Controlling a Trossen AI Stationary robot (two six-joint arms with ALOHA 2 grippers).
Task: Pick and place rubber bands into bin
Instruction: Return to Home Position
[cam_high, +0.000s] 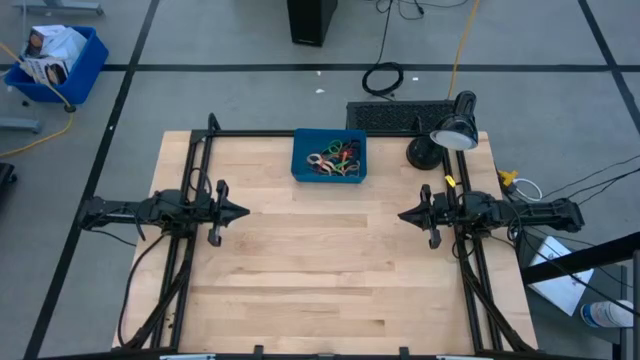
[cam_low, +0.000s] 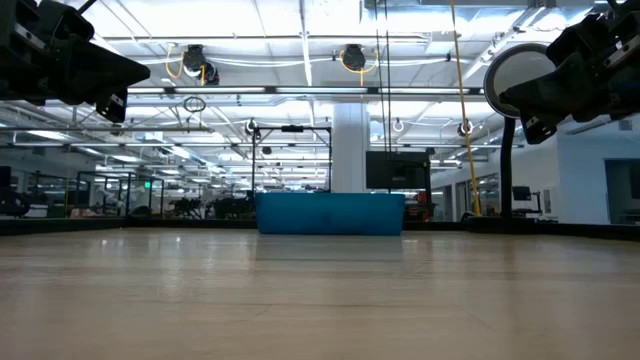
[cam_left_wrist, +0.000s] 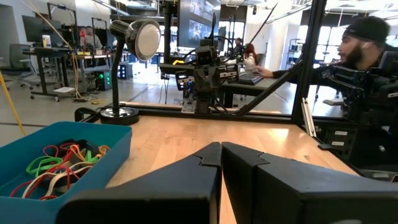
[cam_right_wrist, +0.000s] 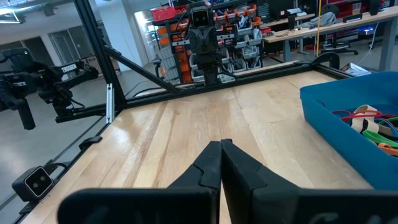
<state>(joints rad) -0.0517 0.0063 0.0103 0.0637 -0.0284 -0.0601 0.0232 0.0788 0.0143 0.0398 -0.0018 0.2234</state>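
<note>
Found left gripper (cam_high: 240, 211) at nine o'clock, right gripper (cam_high: 405, 214) at three, both closed empty; feared springy rubber bands (cam_high: 333, 158) escaping the shallow bin (cam_high: 305, 140).

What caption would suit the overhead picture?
Rubber bands lie in the blue bin; left fingers and right fingers, shut, hover over opposite table sides.

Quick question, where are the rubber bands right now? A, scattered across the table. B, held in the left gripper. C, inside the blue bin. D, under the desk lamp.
C: the rubber bands lie in a colourful heap inside the blue bin, while the left gripper and the right gripper are both shut and hold nothing.
</note>
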